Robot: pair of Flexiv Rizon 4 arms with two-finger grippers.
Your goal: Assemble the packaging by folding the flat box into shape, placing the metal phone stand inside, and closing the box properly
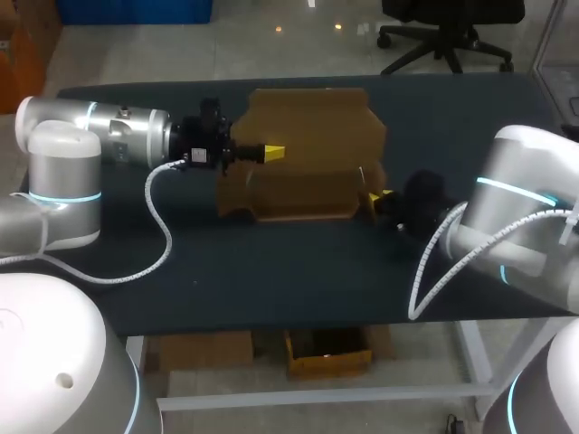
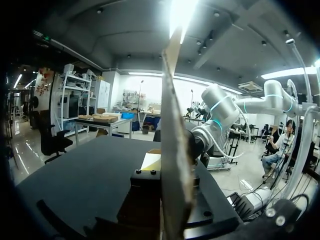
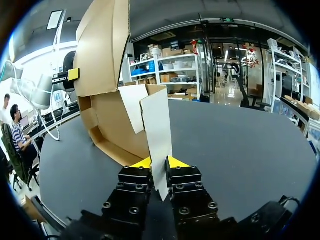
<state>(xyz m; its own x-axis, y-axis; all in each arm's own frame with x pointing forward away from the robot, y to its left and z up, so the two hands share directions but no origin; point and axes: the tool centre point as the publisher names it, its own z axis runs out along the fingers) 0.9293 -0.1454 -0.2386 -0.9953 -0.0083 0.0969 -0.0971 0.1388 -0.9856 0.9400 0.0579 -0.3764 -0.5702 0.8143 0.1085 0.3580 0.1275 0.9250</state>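
Head view, entry one: brown cardboard box [image 1: 308, 185], partly folded into shape, lying on the dark matte table [image 1: 271, 271] between the two grippers.

Entry two: left gripper [image 1: 273, 151], black body with yellow tips, on the white arm that comes in from the left. Its fingers are pressed together on the edge of the broad lid panel [image 1: 312, 117], which rises from the box just ahead of the tips. In the left wrist view this panel stands edge-on between the fingers and runs upward ahead of them. It hides most of the box body, and the right arm [image 2: 217, 107] shows beyond it.

Entry three: right gripper [image 3: 158, 162], same build, at the opposite end of the box. Its two fingers are opening on either side of the pale narrow end flap [image 3: 157, 127], and the flap stands upright just ahead of the yellow tips. The open box body lies ahead of this gripper and to one side, with its brown inner walls showing. The lid panel is tilted up above the body, and the left gripper's yellow tip is at the panel's far edge.

Both grippers touch the box only at these flaps. The box body rests on the table between them.
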